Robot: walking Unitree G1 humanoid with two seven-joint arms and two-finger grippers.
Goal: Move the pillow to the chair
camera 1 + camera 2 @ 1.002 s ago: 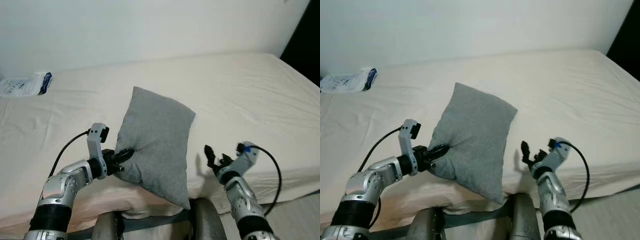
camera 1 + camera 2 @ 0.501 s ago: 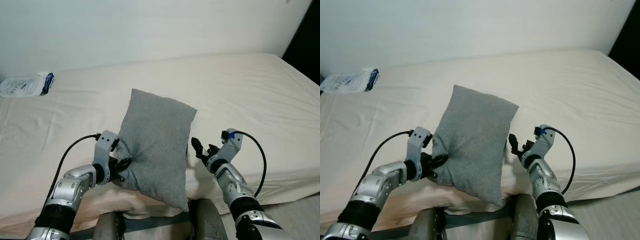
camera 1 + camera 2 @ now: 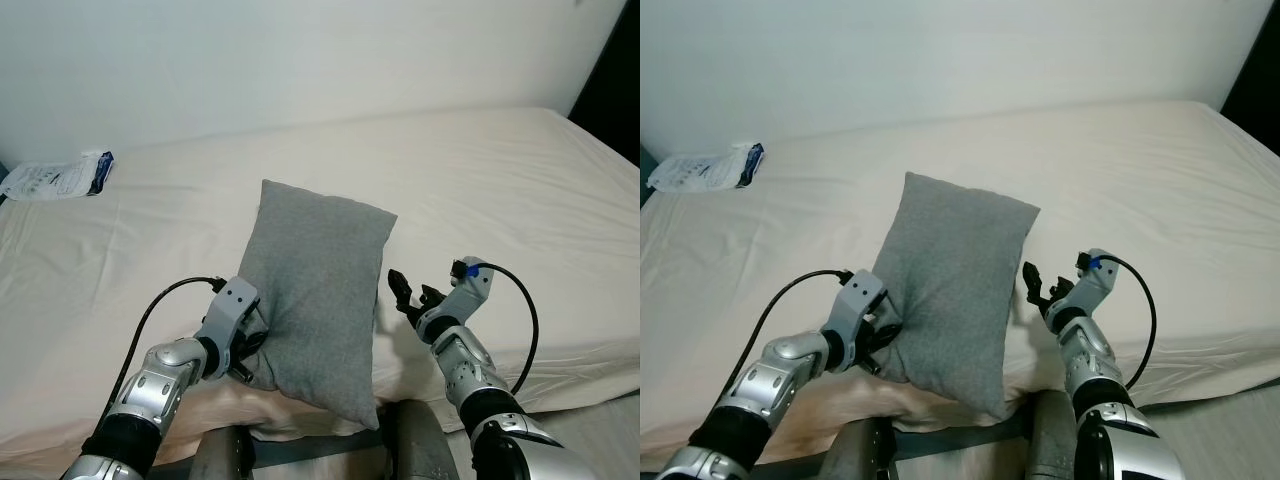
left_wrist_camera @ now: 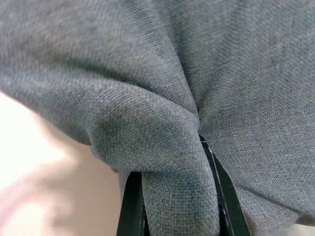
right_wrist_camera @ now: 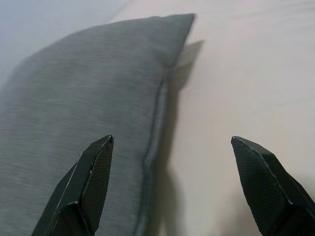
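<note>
Lying on a cream bed [image 3: 520, 190], the grey pillow [image 3: 315, 280] is pinched by the left pincer [image 3: 247, 347]; right pincer [image 3: 402, 296] spread.

The pillow [image 3: 318, 290] is a plain mid-grey with no print (up close, its cloth shows a fine woven grain). The bed [image 3: 520, 190] beneath it is covered in an unpatterned cream sheet, and the wall [image 3: 300, 50] behind is a pale, slightly bluish white. A dark, near-black strip [image 3: 612, 90] stands at the far right corner. Both arms are silver with black joints; the left end effector [image 3: 250, 345] and the right end effector [image 3: 408, 296] have black fingers, and a small blue spot [image 3: 458, 267] marks the right wrist. The packet [image 3: 60, 177] near the wall is white with a dark blue end.
</note>
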